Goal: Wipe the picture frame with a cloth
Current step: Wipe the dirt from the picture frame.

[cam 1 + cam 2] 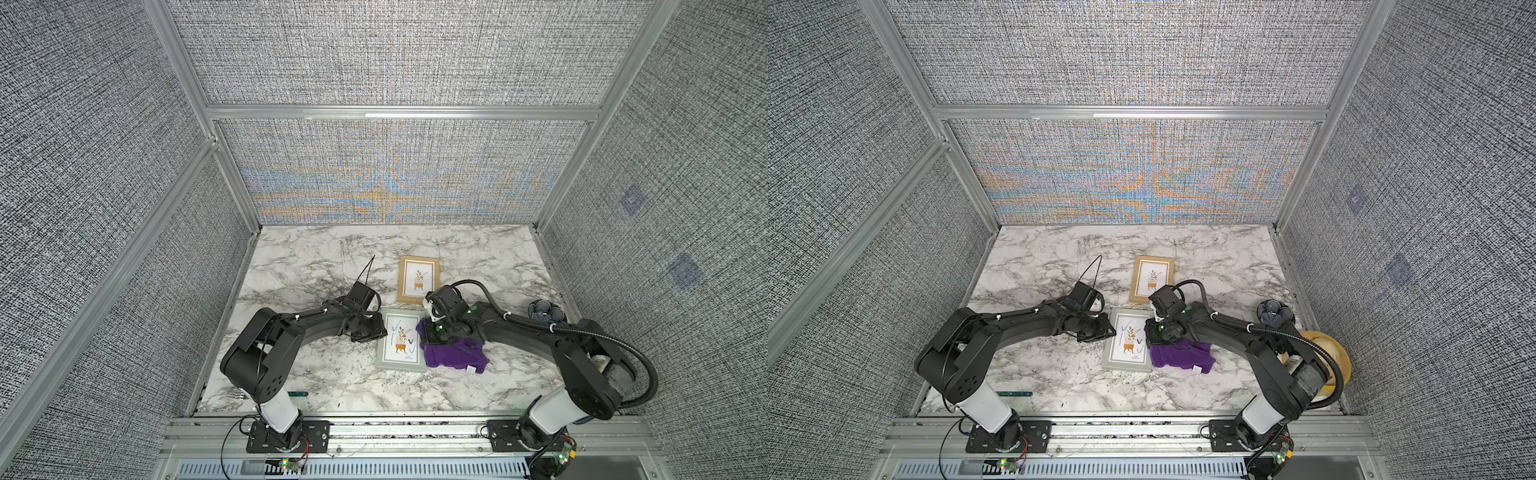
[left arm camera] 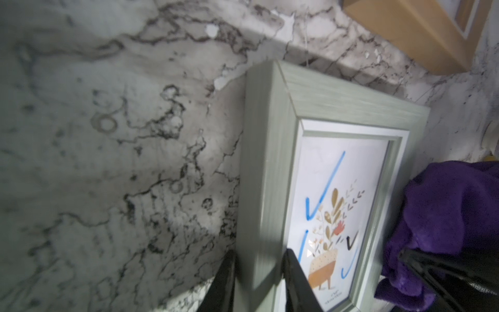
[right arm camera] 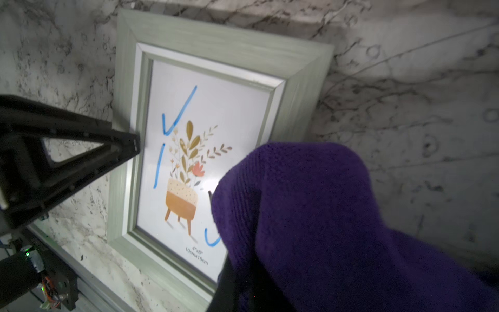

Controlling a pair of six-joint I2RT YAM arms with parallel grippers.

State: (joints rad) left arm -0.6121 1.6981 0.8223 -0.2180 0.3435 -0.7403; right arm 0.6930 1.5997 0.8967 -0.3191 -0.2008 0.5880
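A grey-green picture frame lies flat on the marble table, with blue marker ticks and a black one on its glass. My left gripper straddles the frame's left border, one finger against the outer edge and one on the glass side, pinching it. The deep purple cloth lies bunched beside the frame's right edge, one fold over the glass corner. My right gripper is shut on the cloth, which hides its fingertips.
A second, light wooden frame lies just behind the grey one. A dark blue flower-shaped dish sits at the right edge, and a yellow round object shows behind the right arm. A teal strip lies at the front left.
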